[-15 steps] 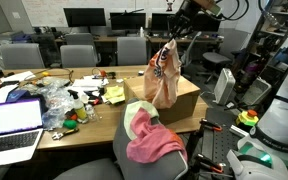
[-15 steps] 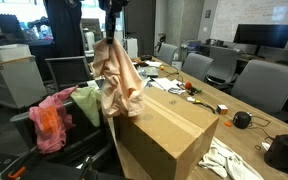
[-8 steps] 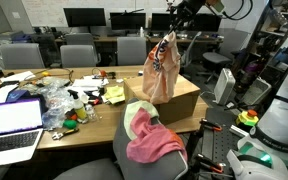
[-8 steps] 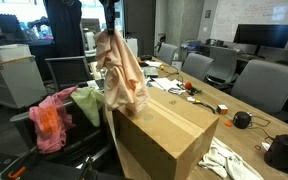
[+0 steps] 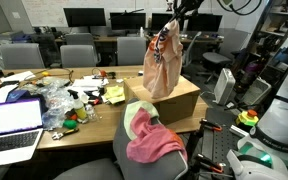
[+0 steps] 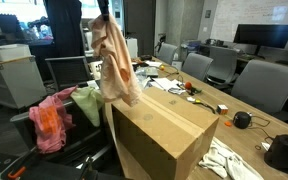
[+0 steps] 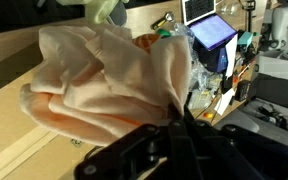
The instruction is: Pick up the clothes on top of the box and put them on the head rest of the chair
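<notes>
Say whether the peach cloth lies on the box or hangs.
Hanging: the peach cloth droops from the tool to the box top; contact there unclear.

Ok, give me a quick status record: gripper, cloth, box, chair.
gripper: shut on the peach cloth, raised above the cardboard box
peach cloth: hangs bunched from the gripper; lower edge close to the box top, contact cannot be told
cardboard box: top flaps closed, nothing else visible on it
chair: pink and green clothes draped over its head rest
task status: cloth lifted, not yet at the chair
</notes>
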Available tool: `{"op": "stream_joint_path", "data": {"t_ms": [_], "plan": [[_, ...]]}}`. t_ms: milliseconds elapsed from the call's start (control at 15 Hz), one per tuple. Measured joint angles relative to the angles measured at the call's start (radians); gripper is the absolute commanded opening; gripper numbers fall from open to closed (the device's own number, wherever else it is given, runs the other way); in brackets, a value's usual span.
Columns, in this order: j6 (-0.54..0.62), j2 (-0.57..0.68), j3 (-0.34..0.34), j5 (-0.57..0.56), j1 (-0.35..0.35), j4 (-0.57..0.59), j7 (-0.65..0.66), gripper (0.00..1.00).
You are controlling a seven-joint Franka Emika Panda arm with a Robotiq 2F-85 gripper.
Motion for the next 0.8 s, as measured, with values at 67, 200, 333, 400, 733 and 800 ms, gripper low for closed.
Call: {"op": "stream_joint_path", "data": {"t_ms": [67,200,333,400,733,800], "plan": [[0.003,-0.02,0.006,0.0,0.0,-0.004,0.0,0.01],[0.004,-0.059,0.018,0.0,0.0,-0.012,-0.001,0.01],[0.004,-0.09,0.029,0.0,0.0,-0.016,-0.005,0.01],[0.004,-0.102,0.033,0.0,0.0,-0.018,-0.009,0.01],[-0.011,-0.126,0.04,0.0,0.016,-0.025,-0.096,0.01],[-0.022,-0.126,0.04,0.0,0.025,-0.026,-0.124,0.01]]}}
